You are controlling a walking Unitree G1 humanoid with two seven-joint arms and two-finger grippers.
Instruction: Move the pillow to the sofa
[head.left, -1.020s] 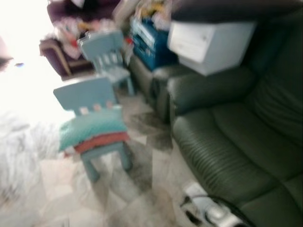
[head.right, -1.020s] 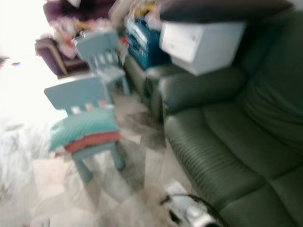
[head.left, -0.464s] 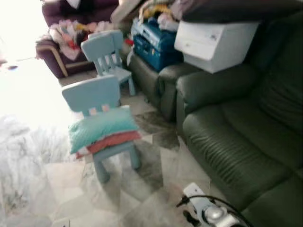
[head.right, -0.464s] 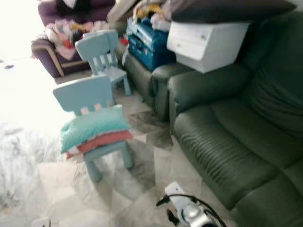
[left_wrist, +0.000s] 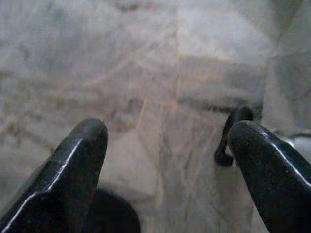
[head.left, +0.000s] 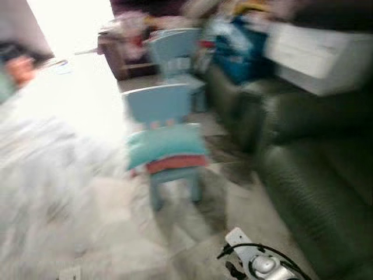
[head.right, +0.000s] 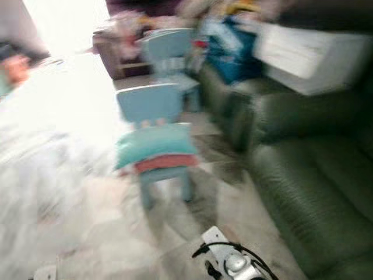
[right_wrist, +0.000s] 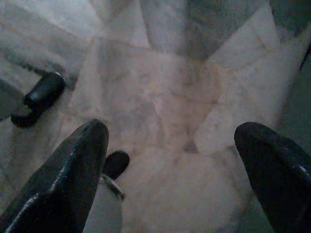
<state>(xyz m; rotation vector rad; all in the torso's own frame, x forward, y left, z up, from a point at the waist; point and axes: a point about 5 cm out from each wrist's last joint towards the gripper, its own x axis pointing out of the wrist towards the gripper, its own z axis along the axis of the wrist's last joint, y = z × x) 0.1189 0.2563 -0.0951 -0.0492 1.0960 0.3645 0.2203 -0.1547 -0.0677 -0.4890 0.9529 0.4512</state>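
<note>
Camera swung left, so teal fabric pillow point(head.left: 166, 147) on pale-blue plastic chair point(head.left: 165, 123) looks centred, dark-green leather sofa point(head.left: 317, 186) right; left gripper point(left_wrist: 167, 160) and right gripper point(right_wrist: 170, 170) spread, empty.

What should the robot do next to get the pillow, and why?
Probably step closer to the small blue chair. The teal pillow lies on its seat, across the floor from the robot. Both the left gripper and right gripper hang open over bare floor tiles, well short of the pillow. The dark green sofa waits on the right.
</note>
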